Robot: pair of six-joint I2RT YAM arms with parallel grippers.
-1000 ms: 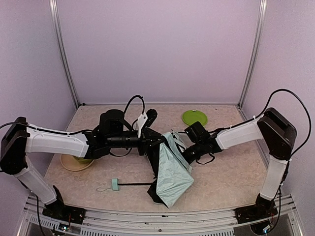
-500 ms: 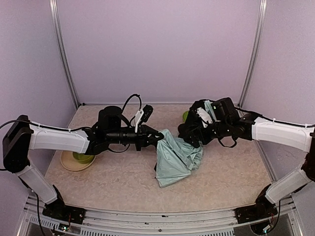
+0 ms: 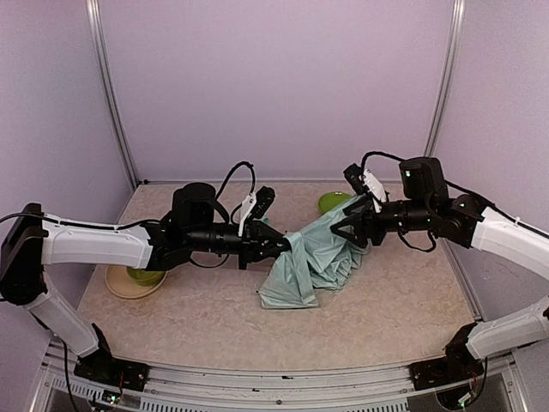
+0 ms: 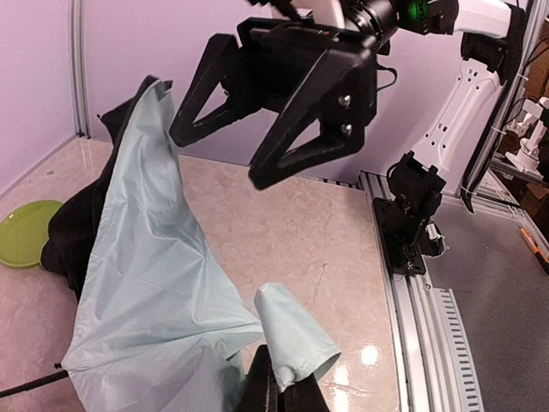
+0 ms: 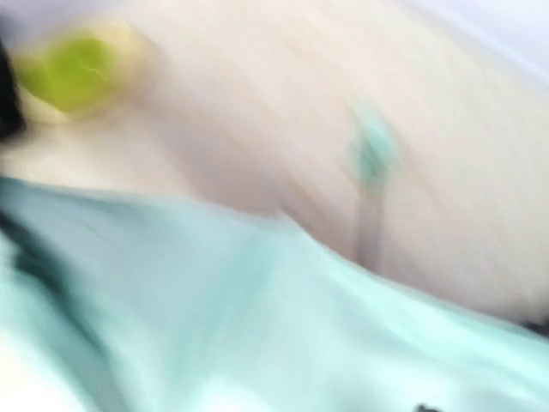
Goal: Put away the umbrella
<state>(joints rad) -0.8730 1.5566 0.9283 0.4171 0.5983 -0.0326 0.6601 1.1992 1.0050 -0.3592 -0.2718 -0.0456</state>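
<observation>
**Canopy held on the left, right jaws not yet on it**

- Well left of the umbrella: a cream plate carrying a green bowl, not involved.
- At the umbrella's left edge: the left gripper, fingers clamped on a pinched fold of mint fabric. The wrist view shows this plainly.
- The umbrella hangs from the left gripper, mint side out. It is loose and unrolled, with black lining showing along its far side.
- At the umbrella's upper right corner: the right gripper, fingers apart. I cannot tell whether it touches the fabric, as the right wrist view is pure motion blur.
- Just behind that corner: a green plate.

Judgement: this is the gathering step, early in the task. Next, the right jaws need to close on the far corner and bring it toward the left hold. The shaft then needs to be found.

Versus 1.0 s ago: the canopy hung bunched nearer the arm bases, with the handle and shaft lying to its left. It now hangs spread up toward the right gripper and farther back. The right arm, then folded, reaches in extended.
</observation>
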